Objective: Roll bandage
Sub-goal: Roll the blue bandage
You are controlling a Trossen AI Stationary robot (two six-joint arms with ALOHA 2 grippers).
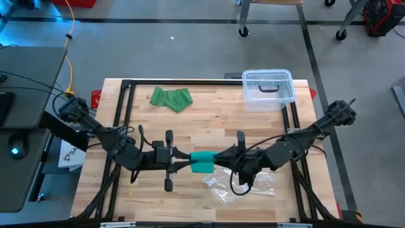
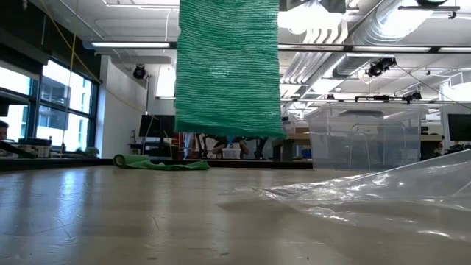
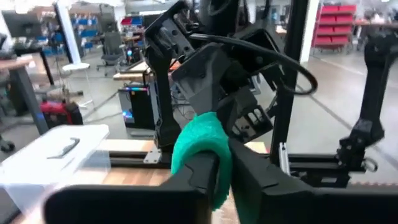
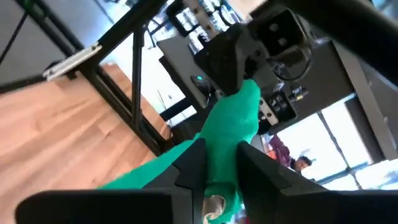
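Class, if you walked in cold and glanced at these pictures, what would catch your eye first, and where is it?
The bright green bandage stretched above the table's middle, pinched between the left hand and right hand. Next, a second green bandage lying at the far edge, beside a clear plastic box.

green bandage [image 2: 229, 70] hanging above table [image 2: 110, 213], clear bin [image 2: 364, 138] behind

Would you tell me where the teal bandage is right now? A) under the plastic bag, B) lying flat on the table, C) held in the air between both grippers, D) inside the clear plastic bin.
C: the teal bandage is pinched between the left gripper and the right gripper, hanging clear of the table in the low view.
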